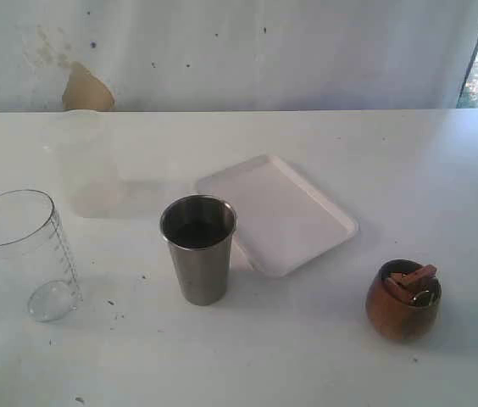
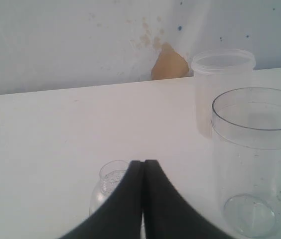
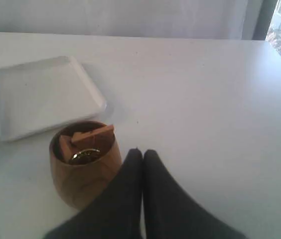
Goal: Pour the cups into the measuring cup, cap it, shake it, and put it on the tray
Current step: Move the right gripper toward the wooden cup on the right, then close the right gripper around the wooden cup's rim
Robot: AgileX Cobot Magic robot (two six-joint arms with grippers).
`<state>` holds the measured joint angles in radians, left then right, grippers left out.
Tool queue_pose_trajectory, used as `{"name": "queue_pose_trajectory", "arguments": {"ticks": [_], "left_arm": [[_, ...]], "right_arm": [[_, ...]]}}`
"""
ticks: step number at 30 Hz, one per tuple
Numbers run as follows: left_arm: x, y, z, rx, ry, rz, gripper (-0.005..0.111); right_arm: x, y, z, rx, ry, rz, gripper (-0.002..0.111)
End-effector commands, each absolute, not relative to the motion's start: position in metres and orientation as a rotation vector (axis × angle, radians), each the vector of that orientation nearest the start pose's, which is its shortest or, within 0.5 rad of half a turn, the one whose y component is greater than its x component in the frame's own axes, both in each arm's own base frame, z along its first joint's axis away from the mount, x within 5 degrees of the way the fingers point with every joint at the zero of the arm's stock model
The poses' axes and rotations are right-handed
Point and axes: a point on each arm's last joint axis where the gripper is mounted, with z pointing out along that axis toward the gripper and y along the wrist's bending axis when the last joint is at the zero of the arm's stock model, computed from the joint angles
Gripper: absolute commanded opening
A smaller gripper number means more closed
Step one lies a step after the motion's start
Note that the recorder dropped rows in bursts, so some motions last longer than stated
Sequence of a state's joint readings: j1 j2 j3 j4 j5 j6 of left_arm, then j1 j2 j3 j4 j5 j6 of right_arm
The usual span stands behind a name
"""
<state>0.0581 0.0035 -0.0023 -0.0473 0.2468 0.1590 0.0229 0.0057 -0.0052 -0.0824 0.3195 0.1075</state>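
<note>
On a white table [image 1: 307, 365], from left: the clear measuring cup [image 1: 23, 250] stands upright, mouth up, with a frosted tub [image 1: 86, 165] behind it. The steel tumbler [image 1: 198, 248] stands upright at centre. The white tray [image 1: 277, 212] lies flat, its long axis running diagonally from far left to near right. The wooden cup [image 1: 403, 301] sits upright, holding wooden pieces. The left gripper [image 2: 142, 163] and right gripper [image 3: 141, 152] are both pressed together, empty.

Steel tumbler [image 1: 198, 263] stands just beside tray [image 1: 294, 208]; wooden cup [image 1: 398, 312] stands well apart.
</note>
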Motion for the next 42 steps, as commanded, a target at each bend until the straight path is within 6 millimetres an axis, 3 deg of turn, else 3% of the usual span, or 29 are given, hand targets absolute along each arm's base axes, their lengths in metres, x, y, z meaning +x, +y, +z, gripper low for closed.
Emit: {"name": "queue_pose_trajectory", "arguments": {"ticks": [1, 7, 11, 13, 14, 15, 16, 17, 19, 23, 26, 30, 37, 42], "left_arm": [[0.055, 0.002, 0.192, 0.056, 1.717, 0.116, 0.000], [0.055, 0.002, 0.192, 0.056, 1.717, 0.116, 0.000], [0.055, 0.002, 0.192, 0.056, 1.717, 0.116, 0.000], [0.055, 0.002, 0.192, 0.056, 1.717, 0.116, 0.000], [0.055, 0.002, 0.192, 0.056, 1.717, 0.116, 0.000], [0.055, 0.002, 0.192, 0.056, 1.717, 0.116, 0.000], [0.055, 0.002, 0.192, 0.056, 1.717, 0.116, 0.000], [0.055, 0.002, 0.192, 0.056, 1.717, 0.116, 0.000], [0.055, 0.002, 0.192, 0.056, 1.717, 0.116, 0.000], [0.055, 0.002, 0.192, 0.056, 1.717, 0.116, 0.000], [0.055, 0.002, 0.192, 0.056, 1.717, 0.116, 0.000], [0.055, 0.002, 0.192, 0.056, 1.717, 0.116, 0.000], [0.055, 0.002, 0.192, 0.056, 1.717, 0.116, 0.000], [0.055, 0.002, 0.192, 0.056, 1.717, 0.116, 0.000]], "right_arm": [[0.056, 0.000, 0.202, -0.007, 1.605, 0.004, 0.000], [0.052, 0.003, 0.232, -0.027, 1.270, 0.026, 0.000], [0.053, 0.003, 0.231, -0.006, 1.280, 0.053, 0.000], [0.053, 0.003, 0.229, 0.025, 1.306, 0.097, 0.009], [0.053, 0.003, 0.230, 0.026, 1.298, 0.102, 0.024], [0.053, 0.003, 0.230, 0.030, 1.296, 0.108, 0.032], [0.056, 0.003, 0.228, 0.048, 1.327, 0.129, 0.058], [0.060, 0.003, 0.226, 0.060, 1.359, 0.141, 0.075], [0.069, 0.003, 0.222, 0.084, 1.437, 0.162, 0.094], [0.095, 0.007, 0.210, 0.034, 1.595, 0.148, 0.095], [0.115, 0.018, 0.196, -0.180, 1.698, 0.131, 0.095], [0.135, 0.025, 0.176, -0.266, 1.784, 0.167, 0.095], [0.149, 0.024, 0.154, -0.272, 1.883, 0.143, 0.095], [0.152, 0.024, 0.149, -0.271, 1.895, 0.155, 0.095]]}}
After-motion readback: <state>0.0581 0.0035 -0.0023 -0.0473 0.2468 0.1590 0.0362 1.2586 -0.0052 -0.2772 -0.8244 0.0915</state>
